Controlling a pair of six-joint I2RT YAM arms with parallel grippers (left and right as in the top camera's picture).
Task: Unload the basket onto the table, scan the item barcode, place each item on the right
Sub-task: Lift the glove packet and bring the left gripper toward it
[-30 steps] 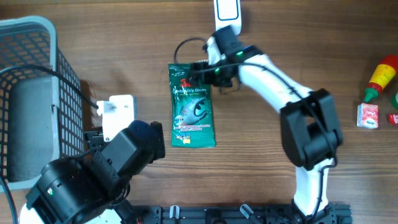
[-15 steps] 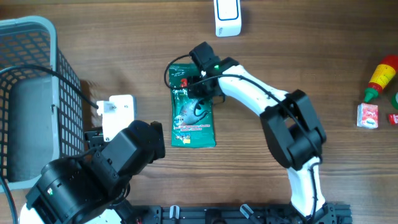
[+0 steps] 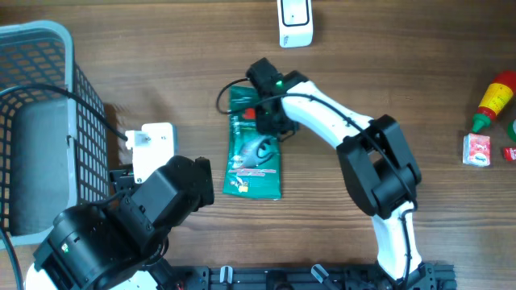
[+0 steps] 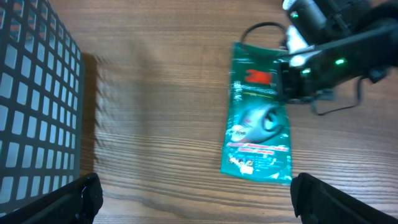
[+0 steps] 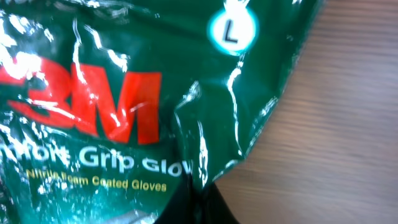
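Glove packet (image 3: pixel 254 161), green with red 3M lettering, lies flat on the wooden table (image 3: pixel 419 48) near its middle, long side running toward the robot. We see the right gripper (image 3: pixel 266 121) down on the packet's top end. In the right wrist view its dark fingertips (image 5: pixel 194 205) meet on a creased fold of the green film, so the jaws are clamped on the packet. The left gripper (image 4: pixel 199 196) hovers apart from it, jaws spread wide and empty.

A black cable loop (image 3: pixel 226 84) curls beside the packet's top corner. A grey basket sits to the left. A white device (image 3: pixel 294 20) stands at the far edge. A red and yellow bottle (image 3: pixel 493 101) and a small carton (image 3: pixel 476 150) sit far right.
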